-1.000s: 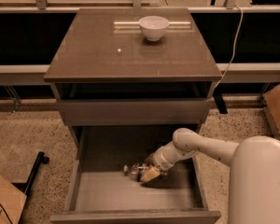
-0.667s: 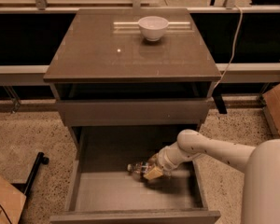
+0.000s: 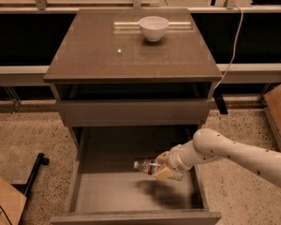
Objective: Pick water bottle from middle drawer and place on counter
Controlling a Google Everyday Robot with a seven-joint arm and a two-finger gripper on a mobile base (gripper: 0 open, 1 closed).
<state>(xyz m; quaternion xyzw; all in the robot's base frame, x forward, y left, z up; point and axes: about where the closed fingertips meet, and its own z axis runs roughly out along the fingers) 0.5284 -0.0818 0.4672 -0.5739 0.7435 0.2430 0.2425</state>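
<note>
The water bottle point(image 3: 147, 166), clear with a white cap pointing left, lies sideways in my gripper point(image 3: 163, 168), which is shut on it and holds it above the floor of the open middle drawer point(image 3: 107, 191). A dark shadow lies on the drawer floor below the bottle. My white arm point(image 3: 225, 156) reaches in from the right. The glossy grey-brown counter point(image 3: 107, 50) is above, with its pale strip near the back edge.
A white bowl point(image 3: 153, 28) stands at the back of the counter. A cardboard box point(image 3: 278, 111) is on the floor at right, another box point(image 3: 4, 203) and a black stand leg point(image 3: 33, 172) at left. A cable point(image 3: 232, 46) hangs right of the cabinet.
My gripper has lifted the bottle off the drawer floor and moved it slightly right; a shadow now shows beneath it.
</note>
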